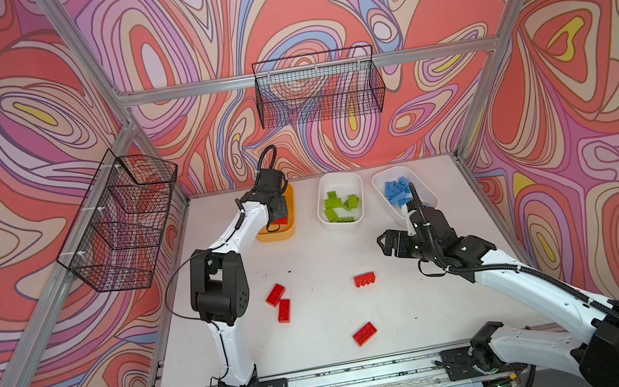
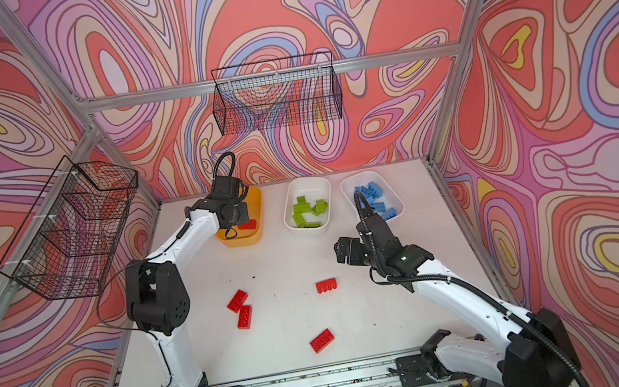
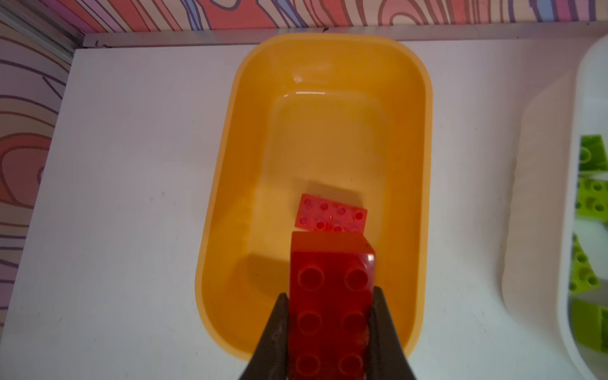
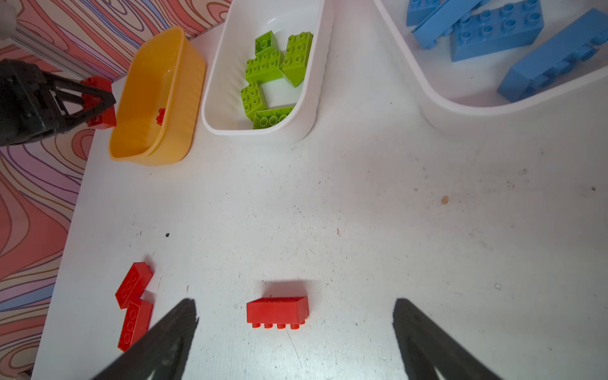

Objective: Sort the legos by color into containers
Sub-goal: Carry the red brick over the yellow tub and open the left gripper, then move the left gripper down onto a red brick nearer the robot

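Seemingly eight-studded glossy red brick [image 3: 330,296] between fingers [image 3: 274,332]

No writing, label, brand, number or sign can be read anywhere in the scene.

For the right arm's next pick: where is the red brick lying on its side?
In a top view the tipped red brick lies on the table right of centre, near the open right gripper.

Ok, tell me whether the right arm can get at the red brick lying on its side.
Probably yes: the right gripper is open and empty, and the red brick sits alone on the table just ahead of it.
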`<state>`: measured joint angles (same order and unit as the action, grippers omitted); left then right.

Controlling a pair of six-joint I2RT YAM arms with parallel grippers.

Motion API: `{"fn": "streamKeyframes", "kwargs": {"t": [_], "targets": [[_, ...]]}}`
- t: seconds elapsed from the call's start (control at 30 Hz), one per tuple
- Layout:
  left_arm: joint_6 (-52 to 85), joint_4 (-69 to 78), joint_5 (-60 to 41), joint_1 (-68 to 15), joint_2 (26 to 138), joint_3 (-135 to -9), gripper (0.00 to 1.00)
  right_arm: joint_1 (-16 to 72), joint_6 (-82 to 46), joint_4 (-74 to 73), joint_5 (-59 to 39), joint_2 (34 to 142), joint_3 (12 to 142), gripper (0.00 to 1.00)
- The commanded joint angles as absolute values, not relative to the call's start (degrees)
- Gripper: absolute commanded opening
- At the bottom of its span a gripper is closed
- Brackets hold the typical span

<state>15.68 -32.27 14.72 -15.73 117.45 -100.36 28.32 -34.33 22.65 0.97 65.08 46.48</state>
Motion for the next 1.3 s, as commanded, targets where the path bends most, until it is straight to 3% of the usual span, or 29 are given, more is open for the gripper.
{"fn": "streamKeyframes", "kwargs": {"t": [0.0,0.37,0.4,0.47,0.57,0.7,1.27], "targets": [[15.5,-36.4,12.6,-14.2,123.8,-106.6,0.19,28.6,-33.9,20.2,0.1,67.2,48.1,0.98],[13.4,-41.8,9.9,-12.5,140.1,-129.7,0.23,28.6,-35.1,13.6,-4.3,77.5,49.0,0.98],[13.4,-42.1,9.8,-12.4,140.7,-130.6,0.27,28.6,-34.9,13.7,-4.2,77.9,49.4,0.98],[13.6,-42.8,9.3,-12.4,141.2,-131.8,0.5,28.6,-34.4,14.1,-4.1,78.6,50.4,0.98],[14.5,-42.9,8.3,-12.4,139.2,-130.0,0.66,28.6,-33.9,14.5,-3.9,78.7,51.2,0.98],[16.4,-40.7,7.6,-12.6,131.5,-120.9,0.67,28.6,-33.6,14.8,-4.0,77.5,51.2,0.98],[27.0,-33.9,15.5,-22.9,83.8,-58.9,0.66,31.2,-34.5,15.0,-5.4,66.7,44.5,0.98]]}}
